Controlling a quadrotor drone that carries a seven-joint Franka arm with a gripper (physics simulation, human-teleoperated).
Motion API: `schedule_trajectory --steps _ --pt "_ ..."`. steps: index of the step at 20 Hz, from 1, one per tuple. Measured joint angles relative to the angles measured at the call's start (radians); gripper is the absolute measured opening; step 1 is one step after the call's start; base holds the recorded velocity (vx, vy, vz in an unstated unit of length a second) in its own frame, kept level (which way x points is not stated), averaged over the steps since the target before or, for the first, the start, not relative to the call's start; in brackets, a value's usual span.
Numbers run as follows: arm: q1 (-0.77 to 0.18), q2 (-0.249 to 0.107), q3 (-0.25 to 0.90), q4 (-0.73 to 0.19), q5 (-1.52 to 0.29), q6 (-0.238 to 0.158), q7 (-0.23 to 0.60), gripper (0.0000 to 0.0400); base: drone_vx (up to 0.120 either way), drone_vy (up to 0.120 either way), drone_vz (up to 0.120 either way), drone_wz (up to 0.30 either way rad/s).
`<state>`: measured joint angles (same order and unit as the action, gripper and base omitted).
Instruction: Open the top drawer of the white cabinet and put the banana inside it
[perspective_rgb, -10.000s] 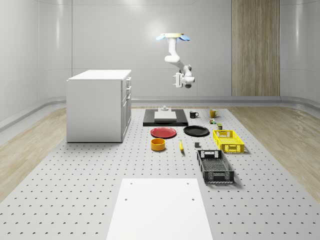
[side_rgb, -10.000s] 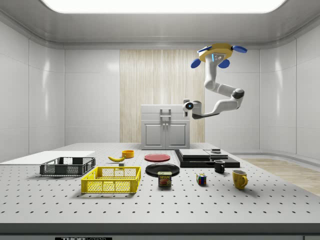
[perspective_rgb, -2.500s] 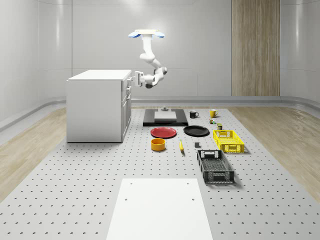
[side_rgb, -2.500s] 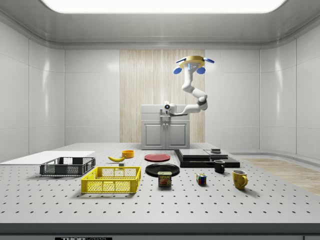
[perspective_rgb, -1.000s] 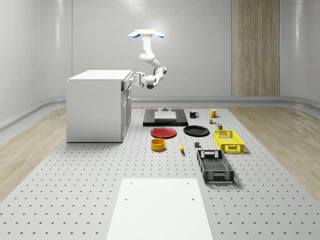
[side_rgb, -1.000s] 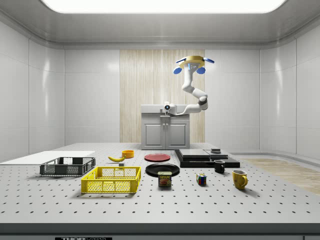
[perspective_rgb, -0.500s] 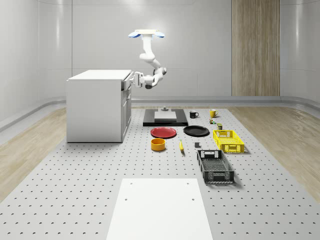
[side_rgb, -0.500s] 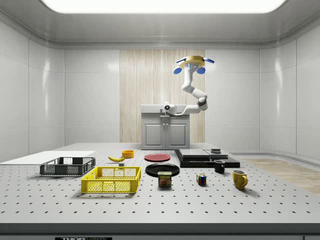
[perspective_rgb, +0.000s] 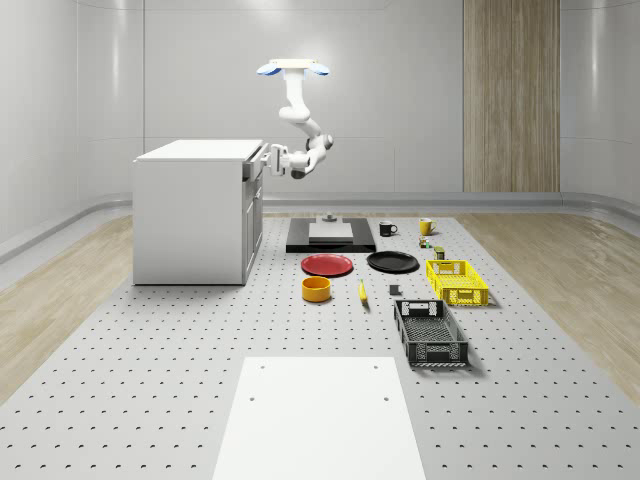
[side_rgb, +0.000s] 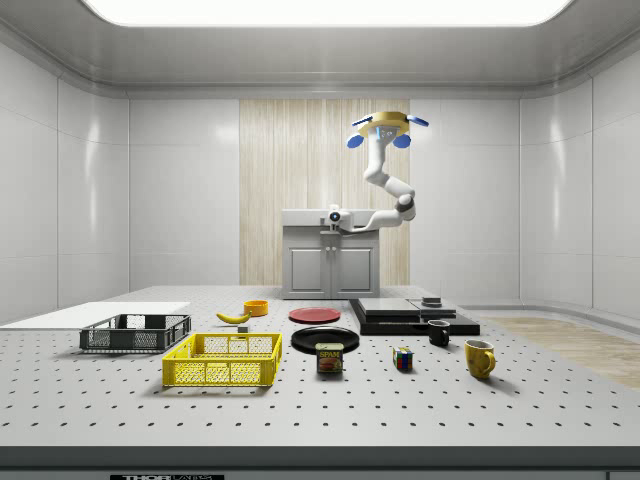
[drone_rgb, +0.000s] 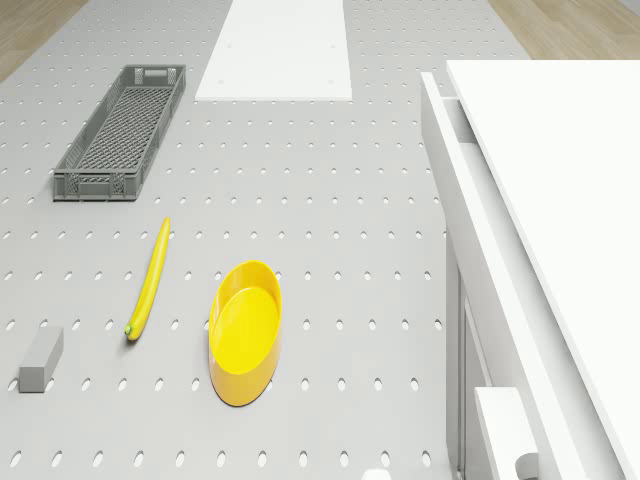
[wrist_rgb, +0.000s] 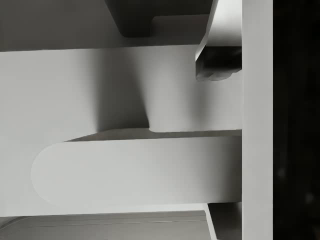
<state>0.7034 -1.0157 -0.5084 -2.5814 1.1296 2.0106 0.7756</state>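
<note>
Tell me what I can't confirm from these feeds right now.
- Gripper finger state: too small in the whole-scene view at the white cabinet.
- Top drawer interior: hidden under the cabinet top, drone view.
- Handle contact: too close in the wrist view to judge.
- Banana: lies on the floor.

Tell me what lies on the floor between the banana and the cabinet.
In the drone view, the yellow bowl sits between the banana and the cabinet; the rest of that stretch is bare perforated floor.
</note>
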Motion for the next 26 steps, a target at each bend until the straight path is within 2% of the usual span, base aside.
schedule_trajectory --steps 2,3,4,5,6,7,9,10,12,14,15,16,18,19,20,21,23,26 --pt "0.001 -0.019 -0.016 0.006 -0.037 -0.01 0.035 0.0283 0.0 0.0 0.0 0.0" --pt "0.0 -0.022 -0.028 0.005 -0.045 -0.016 0.022 0.0264 0.0 0.0 0.0 0.0" --pt "-0.006 -0.011 -0.045 -0.003 -0.037 -0.025 -0.04 0.0228 0.0 0.0 0.0 0.0" --pt "-0.012 -0.013 -0.054 -0.002 -0.04 -0.036 -0.043 0.0201 0.0 0.0 0.0 0.0" --pt "-0.016 -0.017 -0.064 -0.001 -0.048 -0.045 -0.038 0.019 0.0 0.0 0.0 0.0" --pt "-0.018 -0.03 -0.071 0.006 -0.069 -0.055 -0.001 0.0224 0.0 0.0 0.0 0.0" --pt "-0.026 -0.031 -0.099 0.004 -0.085 -0.073 -0.062 0.0199 0.0 0.0 0.0 0.0" --pt "-0.038 -0.016 -0.112 0.001 -0.079 -0.09 -0.094 0.0178 0.0 0.0 0.0 0.0" --pt "-0.05 -0.023 -0.13 0.01 -0.094 -0.116 -0.074 0.0149 0.0 0.0 0.0 0.0" --pt "-0.058 -0.031 -0.15 0.021 -0.118 -0.138 -0.049 0.0152 0.0 0.0 0.0 0.0" --pt "-0.056 -0.051 -0.159 0.033 -0.151 -0.146 -0.012 0.02 0.0 0.0 0.0 0.0" --pt "-0.056 -0.046 -0.181 0.029 -0.159 -0.155 -0.051 0.0179 0.0 0.0 0.0 0.0" --pt "-0.062 -0.051 -0.202 0.042 -0.175 -0.178 -0.035 0.0152 0.0 0.0 0.0 0.0" --pt "-0.064 -0.054 -0.213 0.049 -0.187 -0.188 -0.023 0.0155 0.0 0.0 0.0 0.0" --pt "-0.068 -0.038 -0.233 0.042 -0.184 -0.196 -0.085 0.0182 0.0 0.0 0.0 0.0" --pt "-0.069 -0.037 -0.229 0.054 -0.177 -0.2 0.01 0.0158 0.0 0.0 0.0 0.0" --pt "-0.067 -0.053 -0.245 0.072 -0.202 -0.217 0.028 0.0253 0.0 0.1 0.0 0.0" --pt "-0.066 -0.063 -0.272 0.089 -0.229 -0.239 0.028 0.0331 0.0 0.12 0.0 0.0"
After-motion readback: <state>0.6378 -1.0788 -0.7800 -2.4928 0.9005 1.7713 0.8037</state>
